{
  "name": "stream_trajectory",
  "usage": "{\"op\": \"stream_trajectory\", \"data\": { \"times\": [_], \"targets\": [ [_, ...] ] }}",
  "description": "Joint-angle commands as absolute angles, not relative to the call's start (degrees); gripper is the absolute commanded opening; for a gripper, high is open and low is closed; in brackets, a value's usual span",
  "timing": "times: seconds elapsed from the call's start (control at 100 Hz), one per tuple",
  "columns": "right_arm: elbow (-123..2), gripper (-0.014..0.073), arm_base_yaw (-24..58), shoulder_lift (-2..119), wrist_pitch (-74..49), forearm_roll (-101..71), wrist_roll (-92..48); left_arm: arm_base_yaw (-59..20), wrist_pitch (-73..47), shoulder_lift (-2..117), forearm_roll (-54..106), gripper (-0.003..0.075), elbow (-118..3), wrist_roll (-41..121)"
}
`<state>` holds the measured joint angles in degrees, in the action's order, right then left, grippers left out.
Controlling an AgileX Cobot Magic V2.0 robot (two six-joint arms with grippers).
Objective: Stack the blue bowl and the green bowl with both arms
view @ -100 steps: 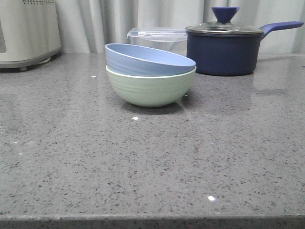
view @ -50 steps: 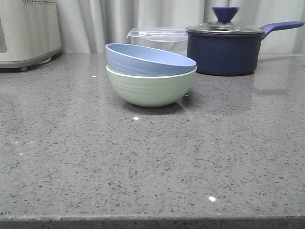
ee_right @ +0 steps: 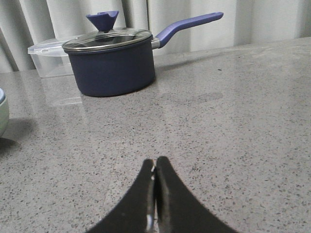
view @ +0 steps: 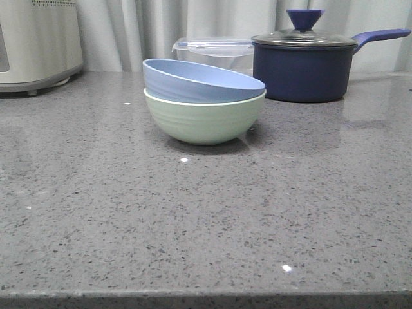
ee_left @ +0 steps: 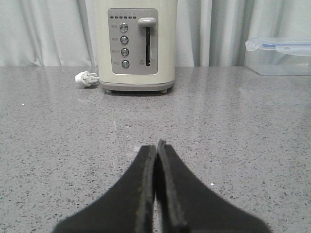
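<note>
In the front view the blue bowl (view: 193,80) sits tilted inside the green bowl (view: 203,119) on the grey counter, its left rim raised. No arm shows in the front view. My left gripper (ee_left: 155,145) is shut and empty, low over the counter, facing a cream toaster. My right gripper (ee_right: 156,161) is shut and empty over bare counter. In the right wrist view a sliver of the green bowl (ee_right: 3,116) with the blue bowl's edge (ee_right: 1,94) above it shows at the frame edge, well away from the gripper.
A dark navy lidded saucepan (view: 302,64) stands behind and right of the bowls, also in the right wrist view (ee_right: 112,65). A clear lidded box (view: 212,51) is behind the bowls. The toaster (ee_left: 133,46) and its plug (ee_left: 86,77) stand at the back left.
</note>
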<state>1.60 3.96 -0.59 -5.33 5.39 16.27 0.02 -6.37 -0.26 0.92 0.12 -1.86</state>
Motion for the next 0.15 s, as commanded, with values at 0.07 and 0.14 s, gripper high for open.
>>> {"op": "stream_trajectory", "data": {
  "times": [0.07, 0.14],
  "targets": [
    [1.5, -0.008, 3.7, -1.6, -1.3, 6.2, 16.1, 0.0, -1.6, -2.2, 1.4, -0.002, 2.4, -1.9],
    [1.5, -0.008, 3.7, -1.6, -1.3, 6.2, 16.1, 0.0, -1.6, -2.2, 1.4, -0.002, 2.4, -1.9]
  ]
}}
